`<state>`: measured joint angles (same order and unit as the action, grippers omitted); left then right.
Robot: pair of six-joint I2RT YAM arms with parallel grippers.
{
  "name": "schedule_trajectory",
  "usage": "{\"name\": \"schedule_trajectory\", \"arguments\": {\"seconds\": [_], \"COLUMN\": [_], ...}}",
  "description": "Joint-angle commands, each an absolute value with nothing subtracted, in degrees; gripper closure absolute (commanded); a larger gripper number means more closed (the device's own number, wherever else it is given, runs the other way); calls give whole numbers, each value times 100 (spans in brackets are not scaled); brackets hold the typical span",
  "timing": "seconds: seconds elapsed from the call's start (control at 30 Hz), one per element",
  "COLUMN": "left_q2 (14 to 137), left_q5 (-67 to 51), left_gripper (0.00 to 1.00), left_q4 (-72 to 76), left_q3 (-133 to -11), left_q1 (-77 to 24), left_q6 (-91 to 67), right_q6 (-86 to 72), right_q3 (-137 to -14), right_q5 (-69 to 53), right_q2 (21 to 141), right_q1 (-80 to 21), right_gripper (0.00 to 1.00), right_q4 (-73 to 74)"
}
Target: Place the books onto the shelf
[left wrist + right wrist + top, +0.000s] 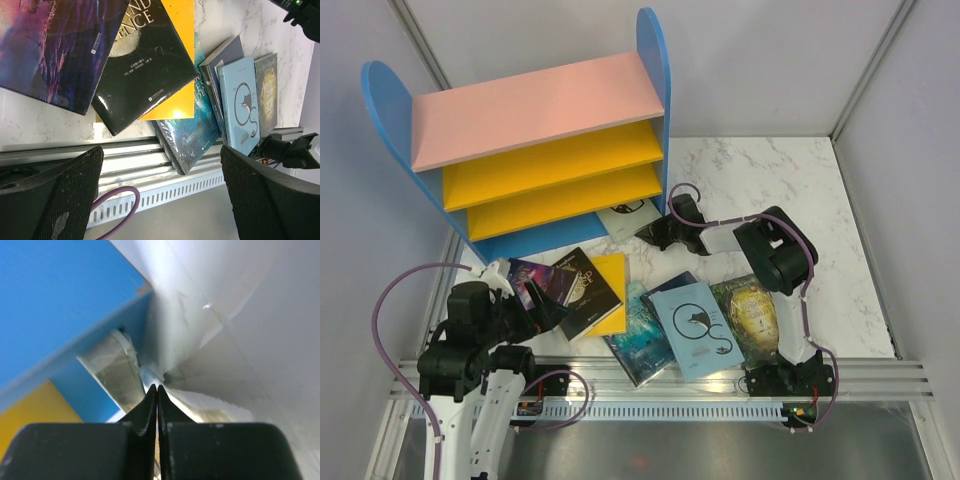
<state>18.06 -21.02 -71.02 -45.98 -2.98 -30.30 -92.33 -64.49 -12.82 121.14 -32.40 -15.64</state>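
Note:
The shelf [535, 150] stands at the back left, with blue sides, a pink top board and yellow boards. A pale grey book [630, 215] lies at its base, and my right gripper [655, 232] is shut with its tips [157, 388] at that book's wrapped edge [117, 370]. Purple [530, 278], black-and-gold [585, 290], yellow [612, 300], teal [640, 340], light blue [695, 330] and green-gold [752, 315] books lie overlapping on the table. My left gripper [542, 308] is open beside the purple book [55, 45], its fingers [65, 200] wide over the rail, holding nothing.
An aluminium rail [670, 385] with a slotted strip runs along the near edge, and the teal book [192, 135] overhangs it. A purple cable [120, 200] loops under my left gripper. The cell's white walls close in at the back and right.

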Motion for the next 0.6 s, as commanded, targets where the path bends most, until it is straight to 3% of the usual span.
{"name": "schedule_trajectory", "arguments": {"seconds": [0.0, 0.33, 0.57], "left_q2": [1907, 2021, 2100], "left_q5": [-2092, -2188, -2417], "left_gripper": [0, 0, 0], "left_q4": [-7128, -6996, -6820], "left_q3": [-4693, -4667, -4702], "left_q1": [-281, -281, -281], "left_q6": [-2725, -2628, -2645], "right_q6": [-10114, -10617, -9644], "right_q3": [-6451, -6294, -5354], "right_q5": [-1248, -1046, -1177], "right_q2": [12489, 12420, 11271], "right_q1": [-3243, -3630, -3446], "right_gripper": [100, 100, 100], "right_q4": [-1625, -2337, -2067]}}
